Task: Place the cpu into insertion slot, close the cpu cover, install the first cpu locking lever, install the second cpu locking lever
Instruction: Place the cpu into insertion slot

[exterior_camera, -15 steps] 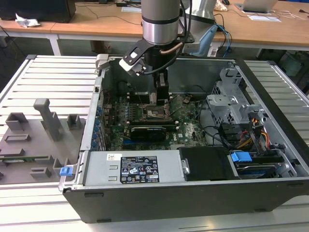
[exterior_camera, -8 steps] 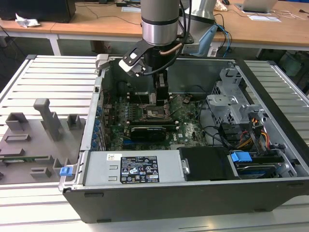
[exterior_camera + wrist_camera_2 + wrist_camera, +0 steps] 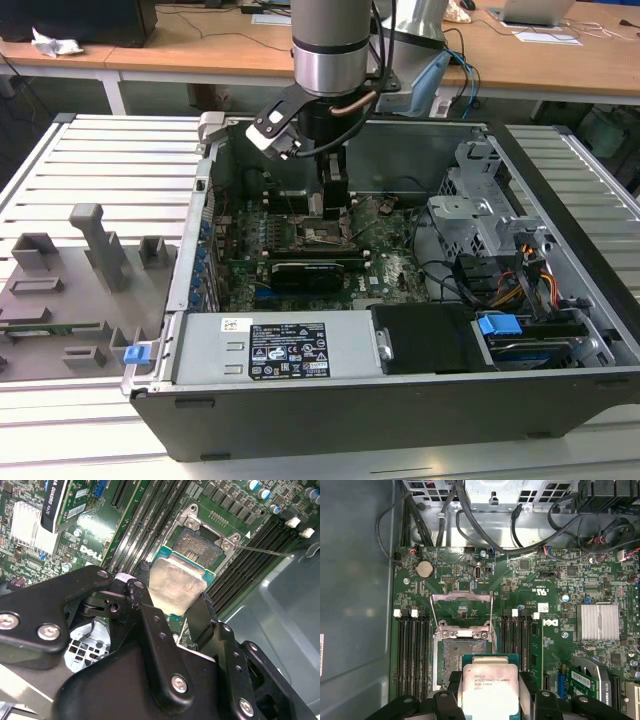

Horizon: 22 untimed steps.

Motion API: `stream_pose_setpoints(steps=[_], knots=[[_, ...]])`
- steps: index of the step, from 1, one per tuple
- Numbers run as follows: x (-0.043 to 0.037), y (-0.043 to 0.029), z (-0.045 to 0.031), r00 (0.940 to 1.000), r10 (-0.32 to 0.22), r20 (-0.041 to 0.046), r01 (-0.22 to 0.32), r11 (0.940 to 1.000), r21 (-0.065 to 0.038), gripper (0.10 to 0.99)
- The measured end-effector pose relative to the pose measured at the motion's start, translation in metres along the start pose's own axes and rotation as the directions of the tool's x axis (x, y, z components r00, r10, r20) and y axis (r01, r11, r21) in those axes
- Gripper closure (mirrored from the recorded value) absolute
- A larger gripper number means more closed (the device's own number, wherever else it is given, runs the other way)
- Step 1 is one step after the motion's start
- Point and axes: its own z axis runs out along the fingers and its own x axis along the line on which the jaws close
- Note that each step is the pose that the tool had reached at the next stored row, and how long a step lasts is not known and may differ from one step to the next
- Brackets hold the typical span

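Grey plastic jigs (image 3: 90,250) sit at the exterior view's left, beside the open computer case (image 3: 400,410). Mid-case, over the motherboard (image 3: 390,270), the gripper (image 3: 335,205) hangs low. Its fingers (image 3: 454,680) are wide apart, at two opposite edges of the cpu (image 3: 490,690), silver face up. The cpu overlaps one edge of the bare socket (image 3: 451,655), and I cannot tell if it touches. The cover (image 3: 461,597) stands swung open beyond the socket. A drive cage (image 3: 480,200) fills the case's right.

silver cpu (image 3: 490,690), green mobo (image 3: 520,582), blk fingers (image 3: 146,611), grey case (image 3: 355,605)
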Motion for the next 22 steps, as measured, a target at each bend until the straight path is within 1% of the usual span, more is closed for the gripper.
stream_pose_setpoints(steps=[7, 14, 22], knots=[[0.0, -0.0002, 0.0014, 1.0, 0.0, 0.0, 0.0, 1.0, 0.0, 0.549], [0.0002, -0.0014, 0.0098, 1.0, 0.001, -0.0012, -0.001, 1.0, 0.0, 0.549], [0.0001, -0.002, 0.0156, 1.0, 0.001, -0.0011, -0.001, 1.0, 0.0, 0.549]])
